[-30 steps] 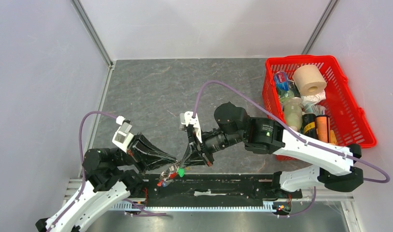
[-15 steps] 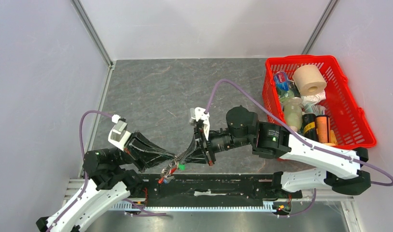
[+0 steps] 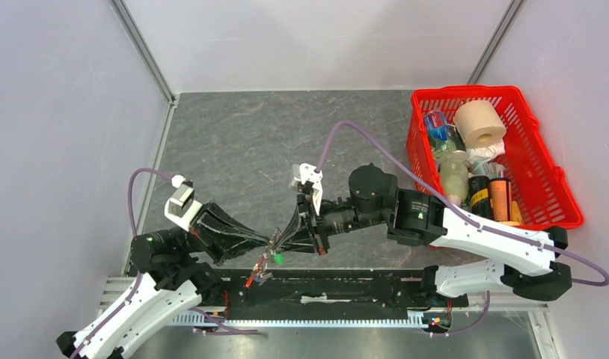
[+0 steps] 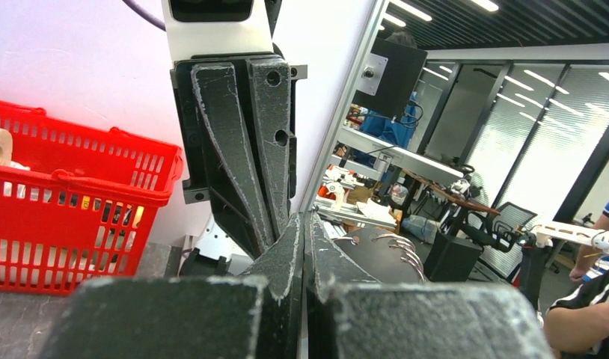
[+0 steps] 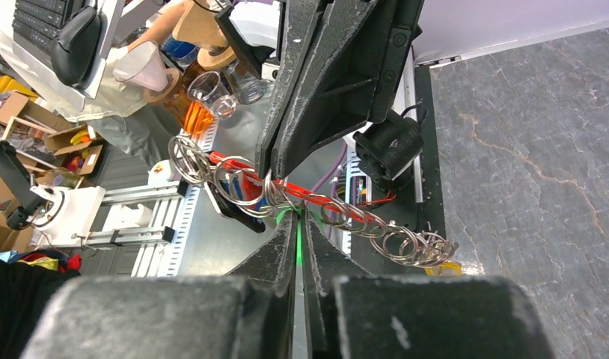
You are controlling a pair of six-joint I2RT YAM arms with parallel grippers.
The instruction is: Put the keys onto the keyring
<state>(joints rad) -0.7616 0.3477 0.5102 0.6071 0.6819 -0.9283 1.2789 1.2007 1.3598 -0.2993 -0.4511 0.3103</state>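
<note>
My left gripper and right gripper meet tip to tip above the table's near edge. In the right wrist view the left gripper is shut on the keyring, a coil of thin silver rings with a chain of rings and a red fob. My right gripper is shut on a green-headed key right at the rings. From above, the green key head and the red fob hang below the tips. In the left wrist view my left gripper is shut, with silver rings beside it. Other keys are not discernible.
A red plastic basket with a paper roll, bottles and cans stands at the back right; it also shows in the left wrist view. A black rail runs along the near edge. White walls enclose the grey table.
Both grippers have risen and drawn slightly away from the near edge, still tip to tip. The right wrist shifted right. The fob and the green key head now hang lower beneath the tips.
</note>
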